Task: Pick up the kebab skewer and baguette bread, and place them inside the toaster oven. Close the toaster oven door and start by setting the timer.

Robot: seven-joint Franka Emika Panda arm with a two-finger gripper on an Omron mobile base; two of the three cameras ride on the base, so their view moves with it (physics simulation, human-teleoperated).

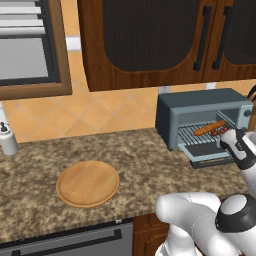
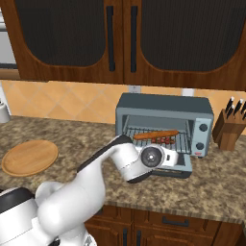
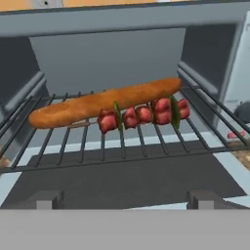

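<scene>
baguette bread (image 3: 102,103) and kebab skewer (image 3: 142,114) lie on oven rack (image 3: 63,141).

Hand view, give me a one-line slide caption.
Baguette bread and kebab skewer side by side on the wire rack of the toaster oven, door down.

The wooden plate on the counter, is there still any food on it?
No, the plate is bare; bread and skewer lie in the oven.

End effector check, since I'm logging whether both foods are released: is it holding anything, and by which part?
Nothing is held. The end effector is open, and the baguette bread and kebab skewer lie on the toaster oven rack.
</scene>
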